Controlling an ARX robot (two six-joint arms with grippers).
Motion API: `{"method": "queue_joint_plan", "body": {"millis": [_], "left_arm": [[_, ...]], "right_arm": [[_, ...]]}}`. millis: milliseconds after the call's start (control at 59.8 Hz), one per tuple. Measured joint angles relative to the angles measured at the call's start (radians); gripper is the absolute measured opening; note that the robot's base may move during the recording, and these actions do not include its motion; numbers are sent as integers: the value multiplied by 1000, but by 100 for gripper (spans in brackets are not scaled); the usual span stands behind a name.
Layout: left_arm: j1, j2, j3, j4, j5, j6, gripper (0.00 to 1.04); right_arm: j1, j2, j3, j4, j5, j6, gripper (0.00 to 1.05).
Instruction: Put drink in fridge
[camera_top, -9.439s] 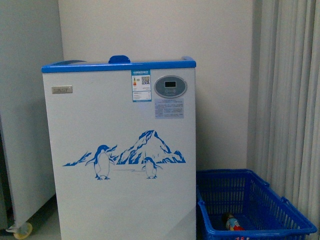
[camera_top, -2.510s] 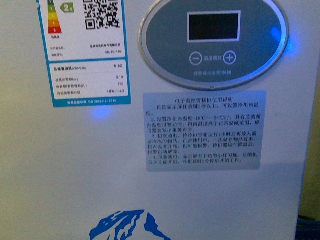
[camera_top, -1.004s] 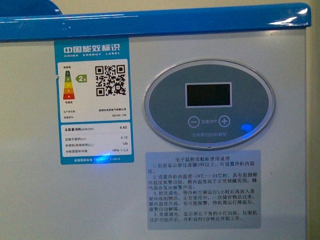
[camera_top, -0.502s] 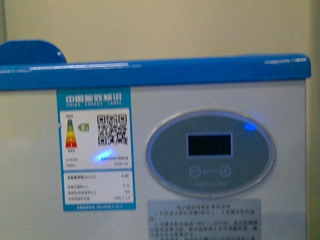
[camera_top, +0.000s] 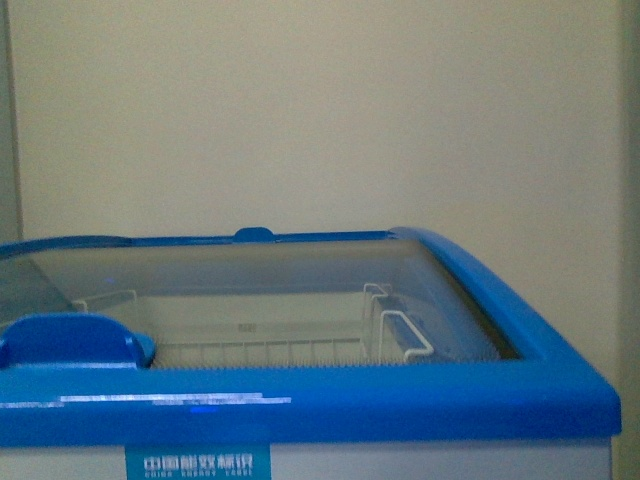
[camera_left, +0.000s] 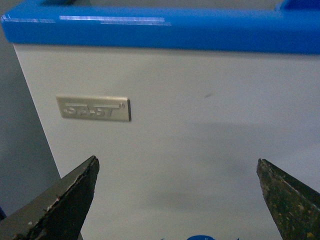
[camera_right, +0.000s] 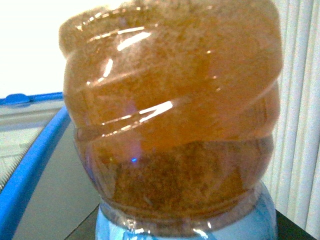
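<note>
The fridge (camera_top: 540, 385) fills the lower half of the front view: a white chest with a blue rim, a curved glass lid (camera_top: 250, 270) over it and white wire baskets (camera_top: 400, 335) inside. My left gripper (camera_left: 177, 170) is open and empty, its dark fingertips (camera_left: 80, 182) wide apart before the fridge's white front (camera_left: 200, 115), below the blue rim (camera_left: 150, 30). My right gripper is shut on the drink (camera_right: 170, 115), whose ribbed clear body of amber liquid fills the right wrist view. The fridge's blue rim (camera_right: 35, 155) lies beside the bottle. The gripper's fingers and the cap are hidden, but the light blue label shows at the bottom.
A plain cream wall (camera_top: 320, 110) stands behind the fridge. A blue lid handle (camera_top: 70, 345) sits at the front left of the top. A metal nameplate (camera_left: 93, 108) is on the fridge front. White pleated curtains (camera_right: 300, 110) hang beyond the bottle.
The front view has risen up the fridge front, from the control panel and energy label to the blue rim and the glass lid with the baskets below.
</note>
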Motion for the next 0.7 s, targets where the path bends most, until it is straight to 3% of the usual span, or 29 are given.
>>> {"method": "queue_joint_plan", "body": {"millis": [703], "left_arm": [[0, 0, 0, 0, 0, 0, 97]], "right_arm": [[0, 0, 1, 0, 0, 0, 40]]}}
